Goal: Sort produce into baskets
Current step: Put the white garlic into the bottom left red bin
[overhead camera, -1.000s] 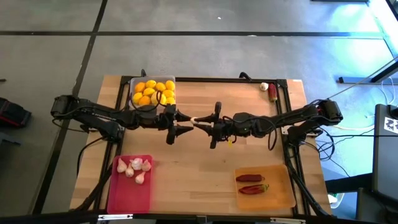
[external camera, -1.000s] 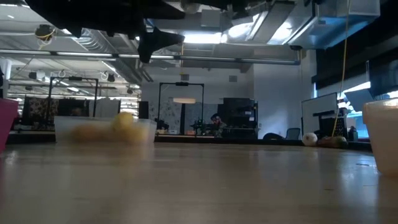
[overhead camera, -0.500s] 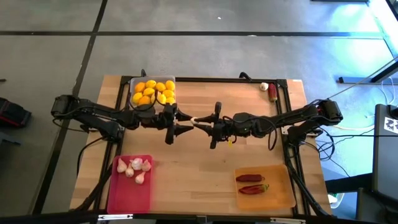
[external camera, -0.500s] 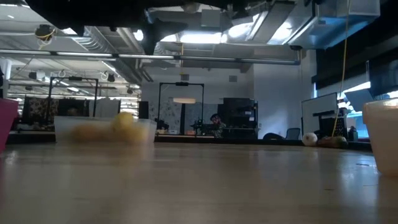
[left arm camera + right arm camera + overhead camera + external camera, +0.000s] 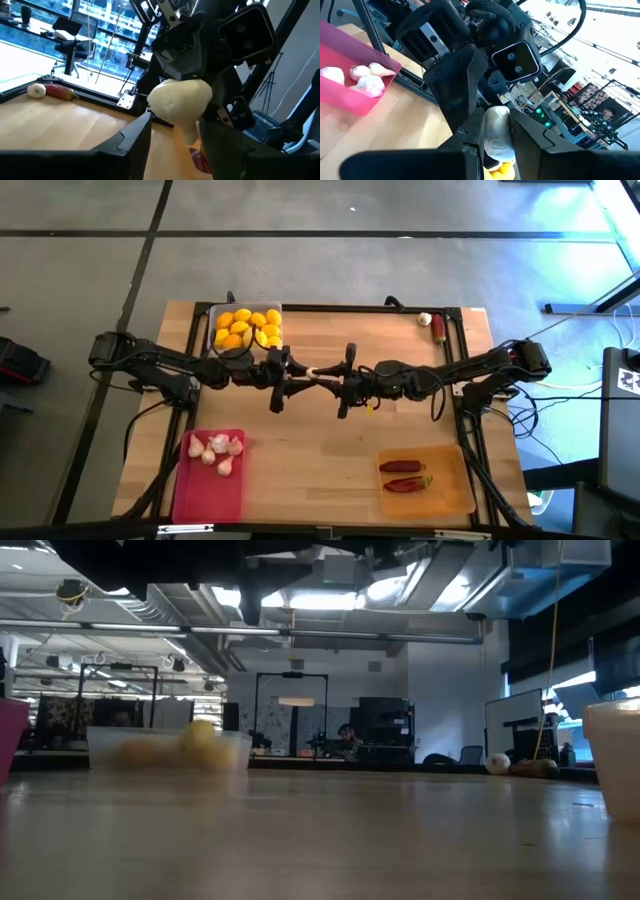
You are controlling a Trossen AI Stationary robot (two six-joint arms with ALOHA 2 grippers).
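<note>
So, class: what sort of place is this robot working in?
Probably a large open lab or workshop, not a kitchen: exposed ceiling pipes, equipment racks in the hall behind the wooden table, and a bare concrete floor round it.

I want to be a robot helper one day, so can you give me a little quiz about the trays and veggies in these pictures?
1. True or false: the pink tray holds chili peppers.
2. Pick one: what is gripped in the jaws of the right gripper above the middle of the table? A) a lemon B) a garlic bulb C) a chili pepper
3. How many chili peppers lie in the orange tray?

Key:
1. False. It holds garlic bulbs.
2. B.
3. Two.
</note>
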